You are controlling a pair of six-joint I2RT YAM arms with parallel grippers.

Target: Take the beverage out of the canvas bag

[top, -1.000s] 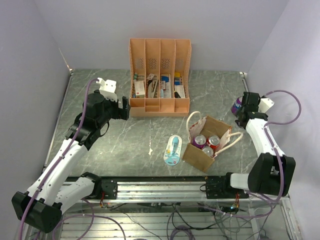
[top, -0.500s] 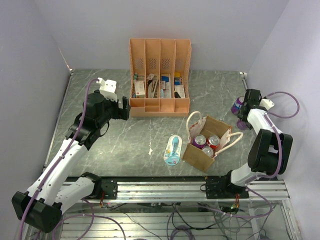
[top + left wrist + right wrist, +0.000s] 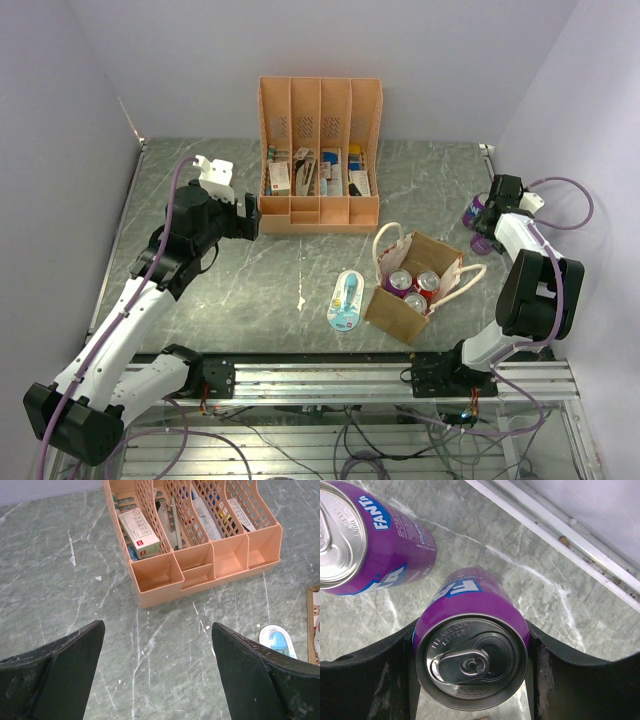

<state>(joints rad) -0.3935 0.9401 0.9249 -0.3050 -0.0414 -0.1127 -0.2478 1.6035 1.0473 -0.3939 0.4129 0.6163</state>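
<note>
The canvas bag [image 3: 395,312] stands open at the front right of the table, with three cans upright inside: one purple [image 3: 400,280], one red [image 3: 428,282] and one at the front [image 3: 414,301]. My right gripper [image 3: 482,213] is at the far right of the table, shut on an upright purple Fanta can [image 3: 470,630], with a finger pressed on each side. A second purple Fanta can [image 3: 370,535] stands close beside it; it also shows in the top view [image 3: 483,243]. My left gripper [image 3: 157,627] is open and empty above the table to the left of the organizer.
An orange-tan slotted desk organizer [image 3: 320,160] holding small boxes stands at the back middle. A blue and white blister pack [image 3: 346,298] lies left of the bag. The table's white right edge rail [image 3: 560,535] runs just beyond the held can.
My right arm has folded in, its elbow moving back toward the wrist, and the held purple can now shows below the gripper. The left arm and the bag have not moved.
</note>
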